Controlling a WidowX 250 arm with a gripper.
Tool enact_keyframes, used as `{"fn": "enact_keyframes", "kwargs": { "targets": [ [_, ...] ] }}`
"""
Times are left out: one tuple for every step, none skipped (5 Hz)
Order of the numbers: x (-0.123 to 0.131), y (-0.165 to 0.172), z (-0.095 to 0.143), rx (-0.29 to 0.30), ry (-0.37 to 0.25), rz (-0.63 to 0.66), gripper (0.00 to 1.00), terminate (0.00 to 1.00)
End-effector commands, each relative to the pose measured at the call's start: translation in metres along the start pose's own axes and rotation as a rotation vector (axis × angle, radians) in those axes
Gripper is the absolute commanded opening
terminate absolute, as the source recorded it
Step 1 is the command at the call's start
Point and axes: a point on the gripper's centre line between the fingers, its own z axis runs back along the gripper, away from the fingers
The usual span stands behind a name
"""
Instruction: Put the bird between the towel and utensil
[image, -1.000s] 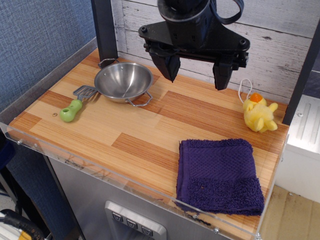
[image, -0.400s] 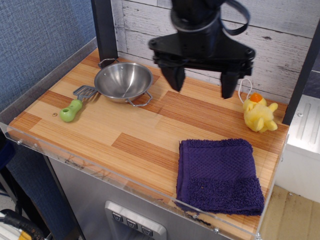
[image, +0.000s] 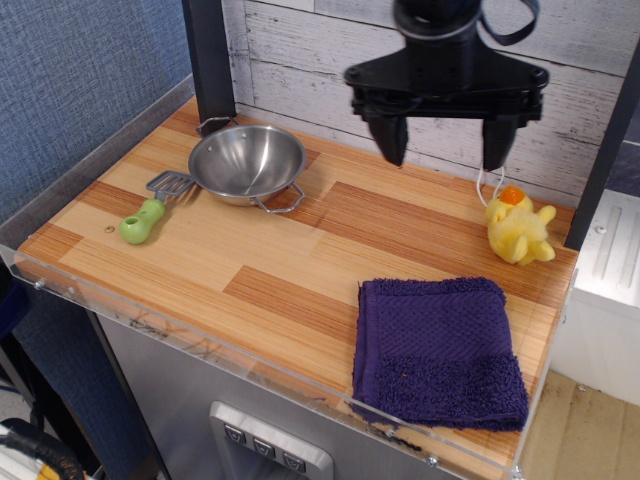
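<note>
Near the left edge of the desk lies the utensil (image: 152, 208), green handle toward the front. The towel (image: 437, 350) fills the front right corner. My gripper (image: 446, 150) hangs above the back edge, its 2 fingers spread wide and empty. The bird (image: 518, 230) sits just right of and below them, by the back right corner.

Bird (image: 519, 232) sits behind towel (image: 438, 349); utensil (image: 154, 208) far left beside bowl (image: 246, 165).

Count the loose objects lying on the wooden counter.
4: a spatula near the left edge, a steel bowl just right of it, a yellow plush duck at far right, a purple towel at front right.
</note>
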Motion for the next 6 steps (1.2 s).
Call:
{"fn": "enact_keyframes", "kwargs": {
  "targets": [
    [0.010,-0.016,-0.024,0.014,-0.030,0.143,1.00,0.00],
    [0.007,-0.024,-0.042,0.039,-0.010,0.152,1.00,0.00],
    [0.008,-0.030,-0.057,0.043,-0.001,0.164,1.00,0.00],
    [0.013,-0.038,-0.074,0.037,0.005,0.166,1.00,0.00],
    [0.018,-0.044,-0.086,0.038,0.007,0.173,1.00,0.00],
    [0.020,-0.047,-0.094,0.048,0.013,0.157,1.00,0.00]
  ]
}}
